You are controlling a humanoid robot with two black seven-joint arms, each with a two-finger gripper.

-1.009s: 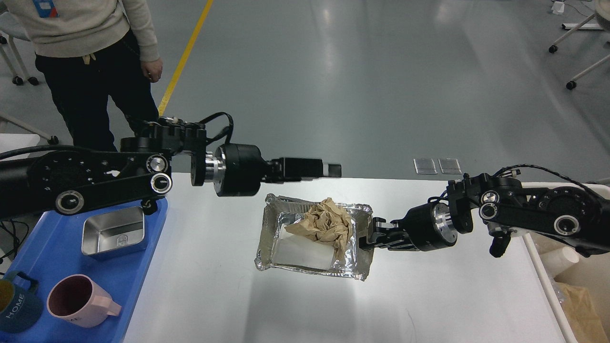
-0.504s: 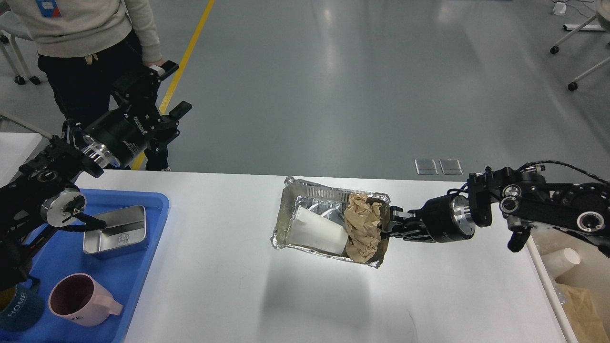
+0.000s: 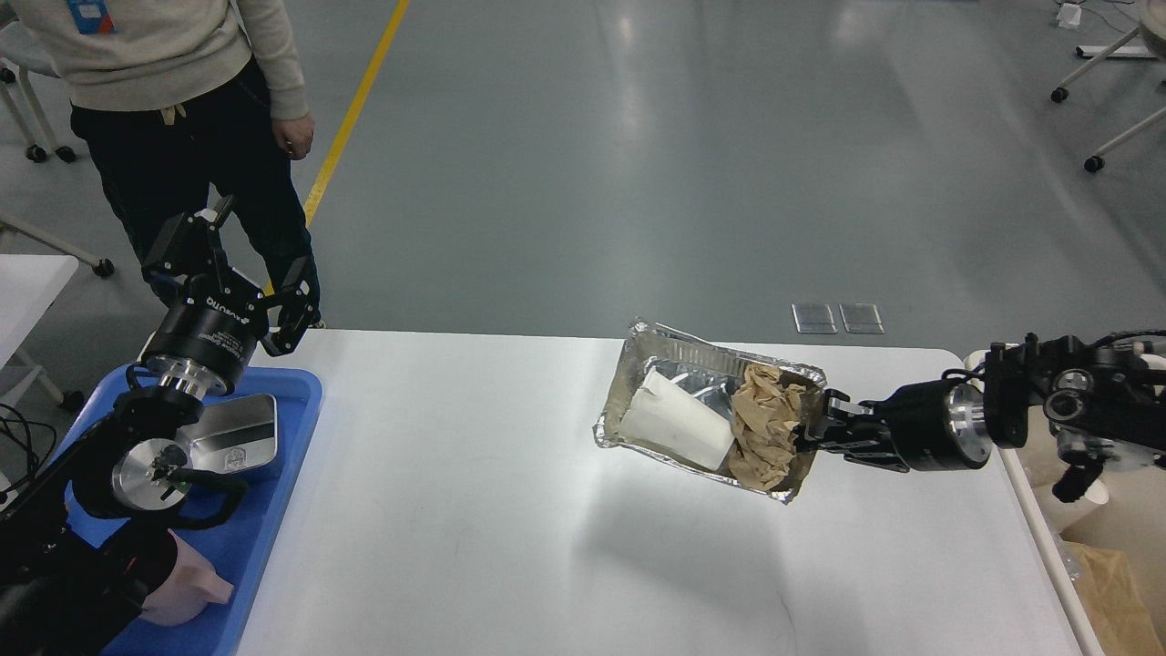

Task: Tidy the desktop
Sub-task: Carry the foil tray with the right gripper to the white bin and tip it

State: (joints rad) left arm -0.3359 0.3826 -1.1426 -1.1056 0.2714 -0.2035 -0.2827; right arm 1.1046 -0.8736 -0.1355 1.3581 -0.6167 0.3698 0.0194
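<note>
The white desktop (image 3: 474,510) fills the lower half of the head view. My right gripper (image 3: 818,424) is shut on the right rim of a foil tray (image 3: 692,364) and holds it tilted above the desktop. In the tray lie a white paper cup (image 3: 679,421) on its side and a crumpled brown paper (image 3: 765,424). My left gripper (image 3: 244,262) is open and empty, raised above the desktop's far left corner.
A blue plastic tray (image 3: 264,510) at the left holds a steel box (image 3: 239,435) and a pink mug (image 3: 182,583), partly behind my left arm. A beige bin (image 3: 1093,538) with paper waste stands at the right edge. A person (image 3: 173,100) stands behind the left corner.
My right gripper has lifted the foil tray and carried it to the right, tilting it. My left arm has drawn back from over the tray to the left side.
</note>
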